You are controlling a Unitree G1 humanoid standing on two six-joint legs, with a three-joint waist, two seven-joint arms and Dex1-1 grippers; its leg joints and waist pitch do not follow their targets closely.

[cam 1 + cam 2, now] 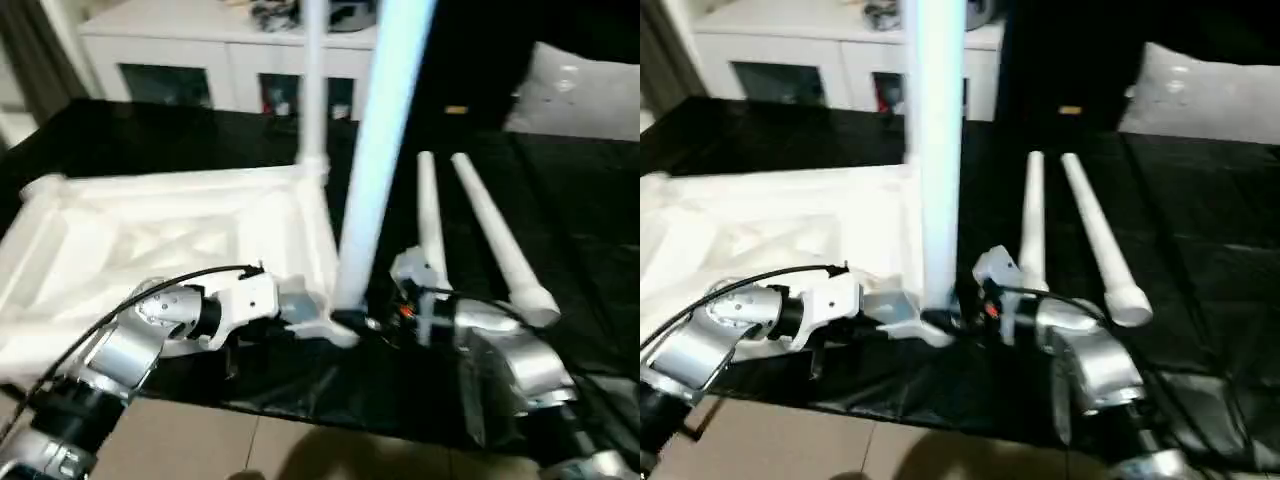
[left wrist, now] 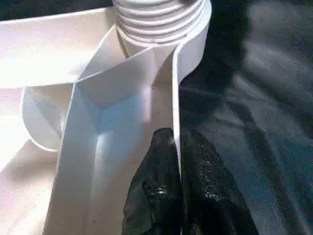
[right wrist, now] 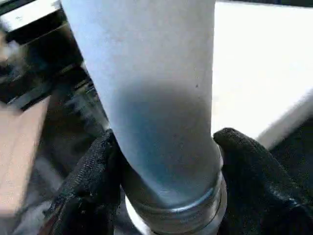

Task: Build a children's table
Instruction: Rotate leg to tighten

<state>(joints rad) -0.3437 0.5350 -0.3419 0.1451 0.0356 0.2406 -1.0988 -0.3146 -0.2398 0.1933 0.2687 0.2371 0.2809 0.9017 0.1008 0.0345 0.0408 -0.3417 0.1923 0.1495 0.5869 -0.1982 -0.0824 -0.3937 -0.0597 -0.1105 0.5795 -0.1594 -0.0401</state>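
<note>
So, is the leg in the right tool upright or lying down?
Upright: the leg rises steeply from the right tool at the table top's near corner.

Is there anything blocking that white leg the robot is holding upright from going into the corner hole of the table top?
Nothing visible does. The right gripper holds the leg upright at the table top's near corner socket, while the left gripper pinches the rim beside it.

Item: white leg, round, thick, rising between my right tool fingers. Black pads press both sides near its ringed base. White table top behind; black surface beside it.
</note>
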